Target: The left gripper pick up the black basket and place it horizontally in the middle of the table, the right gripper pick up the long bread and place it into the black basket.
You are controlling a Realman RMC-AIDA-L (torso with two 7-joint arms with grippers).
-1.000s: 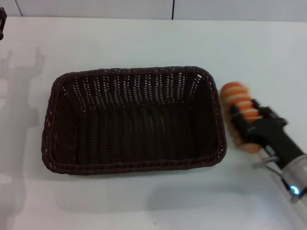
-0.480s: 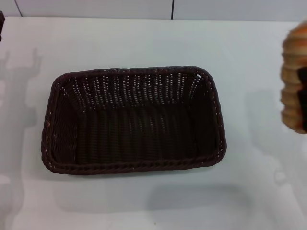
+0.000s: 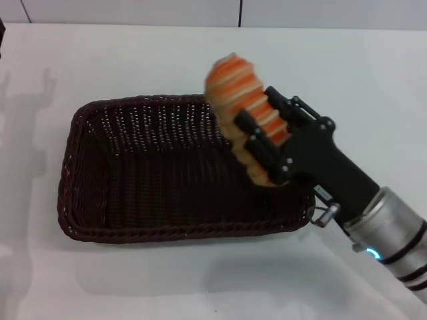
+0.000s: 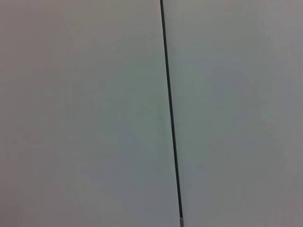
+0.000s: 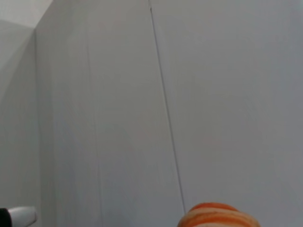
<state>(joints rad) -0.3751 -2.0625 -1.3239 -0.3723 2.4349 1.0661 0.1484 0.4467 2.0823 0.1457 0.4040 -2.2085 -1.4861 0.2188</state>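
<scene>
The black basket (image 3: 180,170) lies lengthwise mid-tabletop (image 3: 133,60). Above its right half, my right tool (image 3: 257,143) is clamped on the long bread (image 3: 237,100), held tilted in the air. My left tool isn't visible.

My table (image 3: 133,60) is a plain white top stretching well past everything on it. Directly on it lies the black basket (image 3: 87,173), flat on its base with its long side running left to right, bare white surface on every visible side.
</scene>
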